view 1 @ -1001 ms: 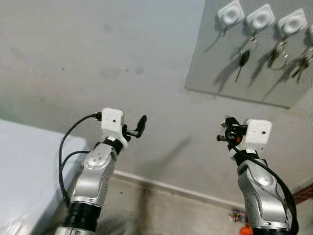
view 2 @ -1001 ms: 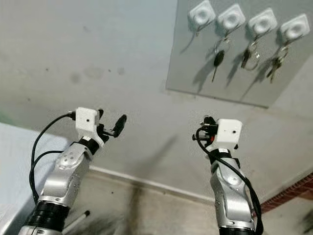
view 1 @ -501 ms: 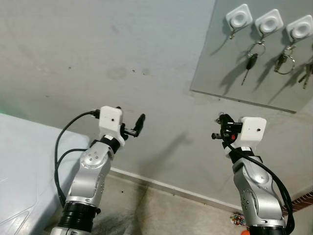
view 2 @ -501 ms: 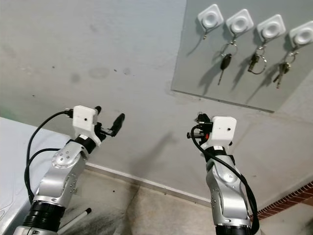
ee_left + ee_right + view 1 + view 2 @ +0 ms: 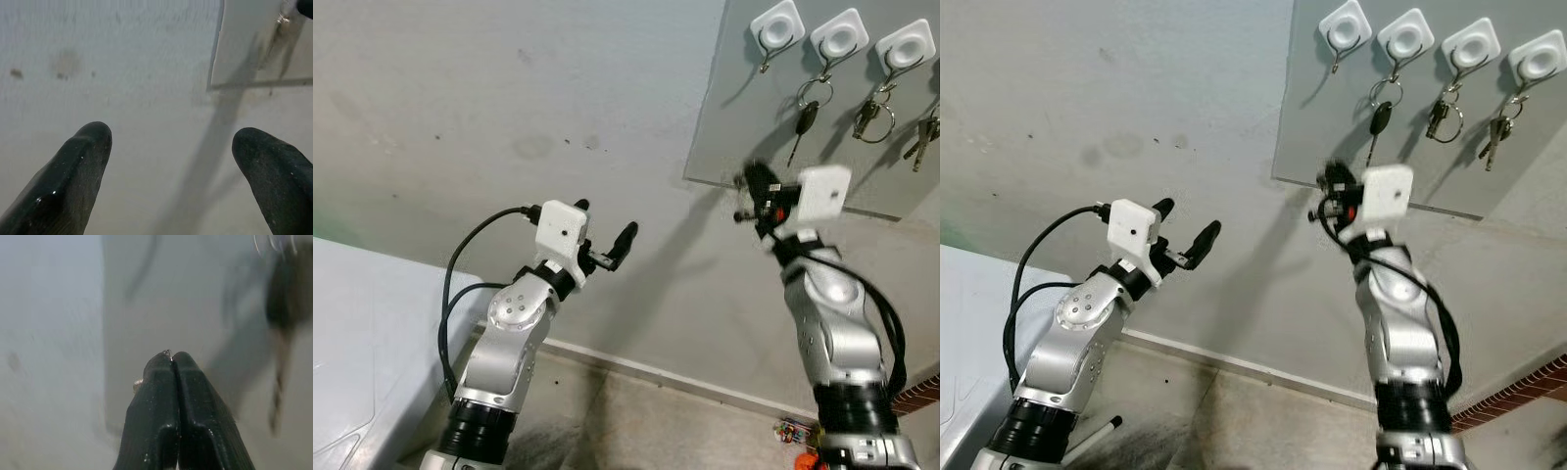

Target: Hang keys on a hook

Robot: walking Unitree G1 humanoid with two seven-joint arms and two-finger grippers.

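A plain grey wall [image 5: 509,98] is in front of the robot, w/ a flat grey board [image 5: 1302,137] stuck on it up high. The board has four white square hooks in a row. The first hook [image 5: 1344,23] on the robot's left is bare. The next hook [image 5: 1403,37] has a black-headed key [image 5: 1381,119] hanging down, the third hook [image 5: 1470,47] has a ring w/ keys [image 5: 1443,116], and the last hook [image 5: 1538,61] has another bunch of keys [image 5: 1494,139]. Low down there is a floor [image 5: 1263,421] and a white surface [image 5: 362,333] on the left side.

The right gripper [image 5: 1328,196] is lifted up near the bottom edge of the board, below the bare hook and apart from it. In the right wrist view its two fingers [image 5: 168,396] are pressed tight together, and a tiny bit of shiny metal [image 5: 138,383] pokes out at the tips. It looks like a key ring, but it's too small to be sure. The left gripper [image 5: 603,238] is lower down, away from the board, fingers spread wide w/ nothing in them.

So the job is about part done: the arm is up by the board, but nothing is on the bare hook yet. I think what's left is to lift to that hook, slip the ring over it & let go.

No boxes, bowls or baskets here; the hooks are the only holders.
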